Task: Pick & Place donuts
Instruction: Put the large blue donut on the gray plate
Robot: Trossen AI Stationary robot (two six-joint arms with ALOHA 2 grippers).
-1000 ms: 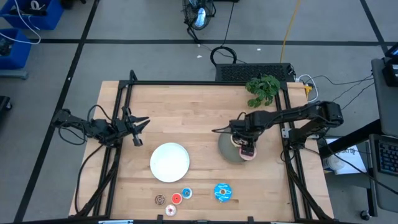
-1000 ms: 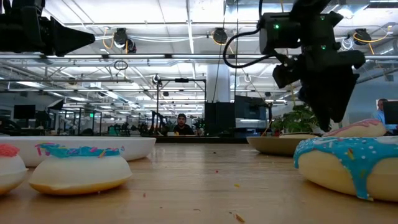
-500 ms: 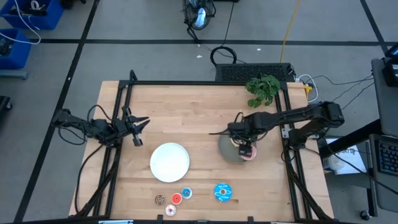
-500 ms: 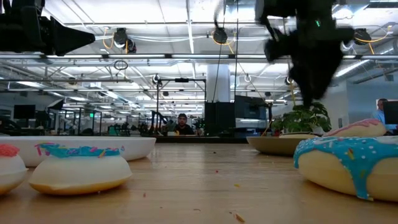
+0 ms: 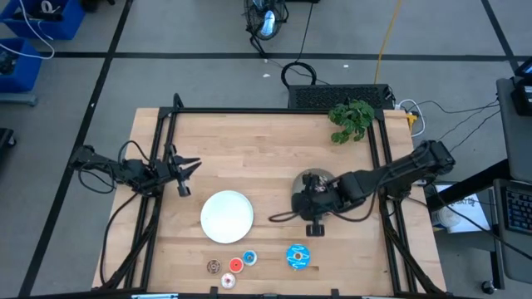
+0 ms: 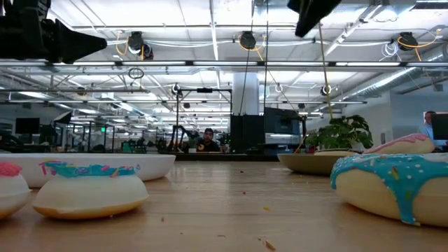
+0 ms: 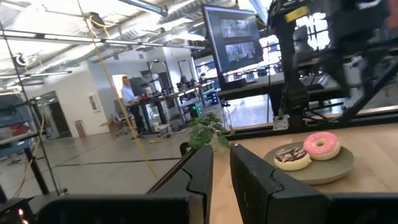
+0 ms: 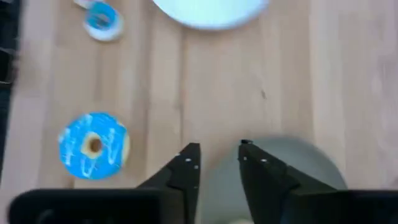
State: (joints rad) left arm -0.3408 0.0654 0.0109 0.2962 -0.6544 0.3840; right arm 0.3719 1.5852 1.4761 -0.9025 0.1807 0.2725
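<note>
- Right now the right end effector [image 8: 217, 152] hangs above the near rim of the grey plate [image 7: 323, 169], its fingers a narrow gap apart and holding nothing.
- On that plate, the pink donut [image 7: 321, 144] and the sprinkled dark brown donut [image 7: 291, 157] sit touching side by side.
- The large blue donut [image 5: 298, 256] lies flat on the worktop [image 5: 249, 149], toward the near edge from the grey plate and just left of the end effector's line.
- Being a ring, it has no long axis, so I judge any finger orientation across its rim would serve.
- Four tiny donuts cluster further left along the near edge: brown [image 5: 214, 266], red [image 5: 235, 265], small blue [image 5: 249, 258] and whitish-pink [image 5: 228, 281], near the white plate [image 5: 227, 216].
- The left end effector [image 7: 222, 152] waits at the left edge of the worktop, fingers slightly apart and empty, well away from every donut.
- The right arm is clearly the nearer one to the large blue donut. A short move toward the near edge, then a descent, looks like what the next pick needs.
</note>
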